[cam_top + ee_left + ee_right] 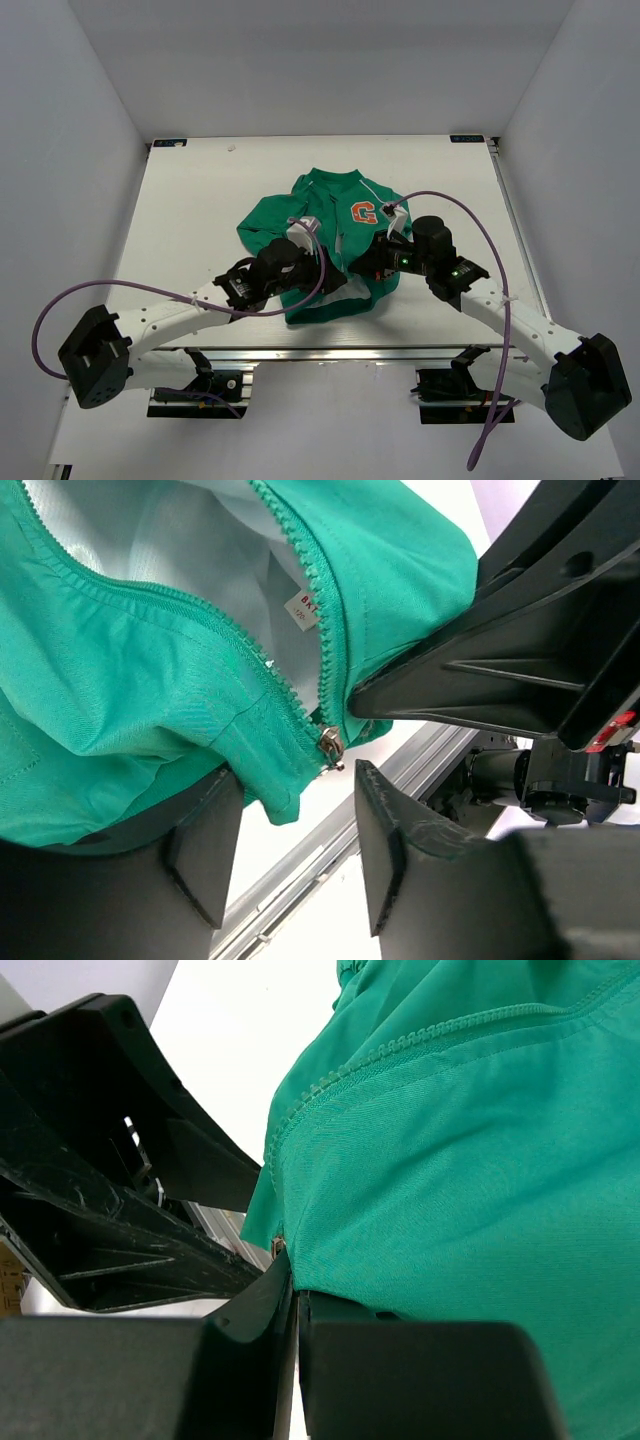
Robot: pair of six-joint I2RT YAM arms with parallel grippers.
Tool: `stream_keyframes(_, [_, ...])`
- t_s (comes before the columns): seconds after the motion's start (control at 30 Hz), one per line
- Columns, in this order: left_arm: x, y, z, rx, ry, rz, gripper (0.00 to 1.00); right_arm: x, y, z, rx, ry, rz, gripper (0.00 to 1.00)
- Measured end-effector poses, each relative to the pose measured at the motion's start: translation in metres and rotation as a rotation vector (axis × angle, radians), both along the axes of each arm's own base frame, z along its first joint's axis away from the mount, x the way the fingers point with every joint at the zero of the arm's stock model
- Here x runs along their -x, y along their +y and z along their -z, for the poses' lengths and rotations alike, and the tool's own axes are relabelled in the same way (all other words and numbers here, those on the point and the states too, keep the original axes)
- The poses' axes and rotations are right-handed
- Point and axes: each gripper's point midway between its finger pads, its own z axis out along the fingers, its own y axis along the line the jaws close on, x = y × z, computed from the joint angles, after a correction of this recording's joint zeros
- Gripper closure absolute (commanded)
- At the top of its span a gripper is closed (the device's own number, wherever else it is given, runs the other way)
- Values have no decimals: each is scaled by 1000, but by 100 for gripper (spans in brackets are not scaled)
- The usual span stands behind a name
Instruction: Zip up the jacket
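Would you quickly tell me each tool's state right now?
Left tool: open, zipper slider of the jacket just past its fingertips.
Right tool: closed, pinching the jacket's bottom edge.

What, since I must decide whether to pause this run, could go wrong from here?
1. The left gripper stands open around the zipper slider without holding it; closing could pinch green cloth instead.
2. The right gripper is shut on only the bottom edge of the jacket, which may slip under pull.
3. The loose lining and label lie beside the open teeth and could snag.
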Motion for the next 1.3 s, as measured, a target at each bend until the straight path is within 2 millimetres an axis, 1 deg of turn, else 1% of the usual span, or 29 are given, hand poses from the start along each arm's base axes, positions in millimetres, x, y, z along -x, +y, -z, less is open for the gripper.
stream_keyframes(0.03, [0,0,1,1,4,-2,39,0,0,0,0,0,0,100])
stream_keyframes(0.07, [0,0,1,3,7,-5,35,0,0,0,-1,-1,-1,100])
stream_keyframes(0.17, [2,4,4,6,18,-17,30,0,1,-1,-3,-1,-5,100])
stream_keyframes(0.4, [6,12,1,51,1,-42,25,2,1,-1,-7,2,-15,100])
stream_keyframes(0.5, [7,8,-5,84,-10,-25,24,3,2,-1,-10,8,-19,100])
stream_keyframes(0.67, [9,0,-17,134,-27,5,24,3,3,-2,-15,7,-19,100])
stream_keyframes(0.73, [9,-2,-19,148,-24,14,25,3,3,-2,-15,7,-18,100])
stream_keyframes(0.87, [10,-2,-16,158,4,16,25,3,2,-2,-14,6,-18,100])
stream_keyframes(1.0, [11,3,-4,157,37,-4,21,3,2,-2,-14,6,-18,100])
stream_keyframes(1.1, [11,7,5,152,64,-22,16,3,2,-2,-14,6,-18,100])
stream_keyframes(1.27, [8,12,10,190,98,-34,18,3,2,-2,-13,6,-18,100])
stream_keyframes(1.3, [8,13,10,204,101,-33,20,3,2,-2,-13,6,-18,100])
